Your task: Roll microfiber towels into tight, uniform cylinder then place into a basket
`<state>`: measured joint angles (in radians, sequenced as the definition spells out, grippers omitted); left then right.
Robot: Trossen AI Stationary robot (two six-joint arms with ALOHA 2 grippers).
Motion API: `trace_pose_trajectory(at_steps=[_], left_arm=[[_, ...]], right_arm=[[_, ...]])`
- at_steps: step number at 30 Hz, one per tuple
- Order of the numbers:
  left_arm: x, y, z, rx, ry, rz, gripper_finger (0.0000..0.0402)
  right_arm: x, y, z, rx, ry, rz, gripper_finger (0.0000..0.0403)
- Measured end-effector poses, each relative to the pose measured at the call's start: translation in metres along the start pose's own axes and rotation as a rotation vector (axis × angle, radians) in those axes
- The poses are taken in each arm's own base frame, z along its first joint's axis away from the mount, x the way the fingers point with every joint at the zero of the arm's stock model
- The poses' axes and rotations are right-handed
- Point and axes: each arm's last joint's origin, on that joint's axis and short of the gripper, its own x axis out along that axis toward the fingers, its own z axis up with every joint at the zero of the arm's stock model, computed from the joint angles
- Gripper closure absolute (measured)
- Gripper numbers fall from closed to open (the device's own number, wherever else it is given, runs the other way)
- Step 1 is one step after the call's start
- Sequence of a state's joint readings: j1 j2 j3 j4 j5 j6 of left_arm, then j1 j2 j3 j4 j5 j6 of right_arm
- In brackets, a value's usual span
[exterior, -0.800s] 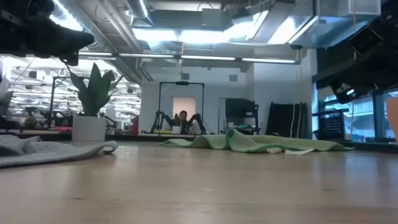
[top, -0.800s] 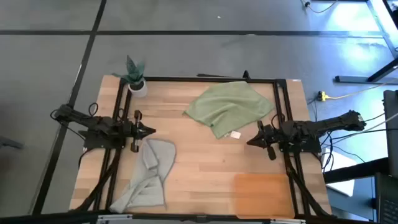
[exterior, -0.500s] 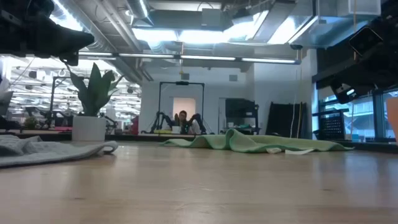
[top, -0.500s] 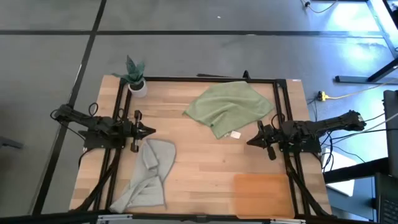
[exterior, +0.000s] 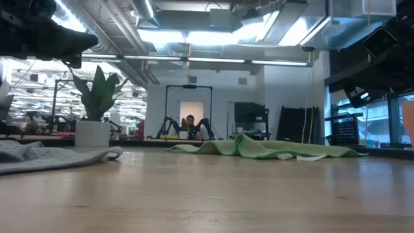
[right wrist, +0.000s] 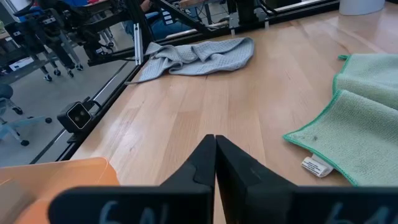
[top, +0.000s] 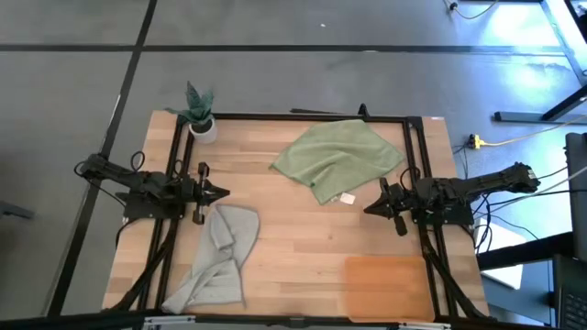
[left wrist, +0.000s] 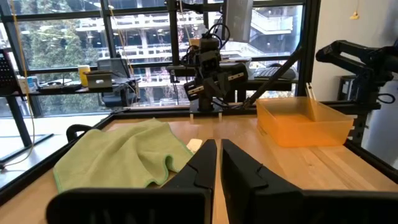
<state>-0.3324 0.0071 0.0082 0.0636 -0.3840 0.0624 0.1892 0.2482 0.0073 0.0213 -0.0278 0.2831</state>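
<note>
The sage green towel [top: 337, 158] lies spread and a little rumpled at the table's far right, its white tag [top: 347, 197] at its near corner. The light grey towel [top: 218, 257] lies crumpled at the near left. The orange-brown basket [top: 387, 284] sits at the near right. My left gripper [top: 223, 193] is shut and empty above the table's left side, just beyond the grey towel's far end. My right gripper [top: 369, 209] is shut and empty at the right side, near the green towel's tag. Both hover above the tabletop.
A small white pot with a green plant [top: 201, 117] stands at the far left corner. A black frame [top: 303, 116] runs along the table's far, left and right edges. Bare wood [top: 293, 247] lies between the two towels and the basket.
</note>
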Motion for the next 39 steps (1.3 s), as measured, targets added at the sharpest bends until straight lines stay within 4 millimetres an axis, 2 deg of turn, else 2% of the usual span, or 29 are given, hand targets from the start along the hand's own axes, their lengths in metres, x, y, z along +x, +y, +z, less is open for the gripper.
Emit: trace_pose_trajectory(at_steps=[21, 26, 39], left_arm=[[0.0, 0.0, 0.0, 0.0, 0.0, 0.0, 0.0388], [0.0, 0.0, 0.0, 0.0, 0.0, 0.0, 0.0388], [0.0, 0.0, 0.0, -0.009, 0.0, 0.0, 0.0388]], right_arm=[[0.0, 0.0, 0.0005, -0.006, -0.006, -0.003, 0.0389], [-0.0002, -0.0018, 0.0041, -0.001, -0.062, -0.086, 0.0389], [-0.0005, -0.0007, 0.0084, 0.003, -0.109, -0.078, 0.0389]])
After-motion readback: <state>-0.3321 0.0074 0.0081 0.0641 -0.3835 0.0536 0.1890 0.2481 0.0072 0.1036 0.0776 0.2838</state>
